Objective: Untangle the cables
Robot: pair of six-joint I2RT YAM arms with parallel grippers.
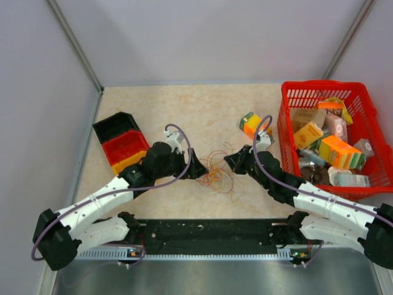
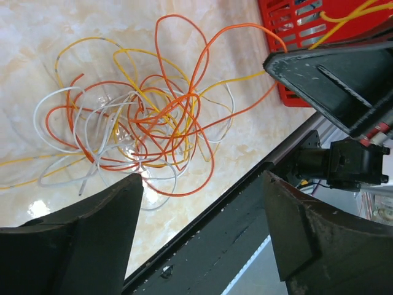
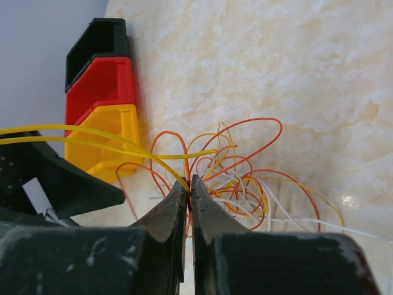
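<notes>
The cables point(image 1: 216, 170) are a palm-sized tangle of thin orange, yellow and white wires on the beige table between my two grippers. In the left wrist view the tangle point(image 2: 147, 117) lies just beyond my fingertips. My left gripper point(image 1: 199, 170) point(image 2: 202, 184) is open and empty at the tangle's left edge. My right gripper point(image 1: 228, 161) point(image 3: 189, 181) is shut on a yellow wire point(image 3: 123, 144) that runs from its tip out to the left, with the rest of the tangle point(image 3: 245, 178) behind it. An orange strand may also be pinched.
A red basket point(image 1: 282, 132) of grocery packs stands at the right. Stacked black, red and yellow bins point(image 1: 123, 144) point(image 3: 101, 98) sit at the left. A small orange-green carton point(image 1: 252, 125) lies near the basket. A black rail point(image 1: 209, 230) runs along the near edge.
</notes>
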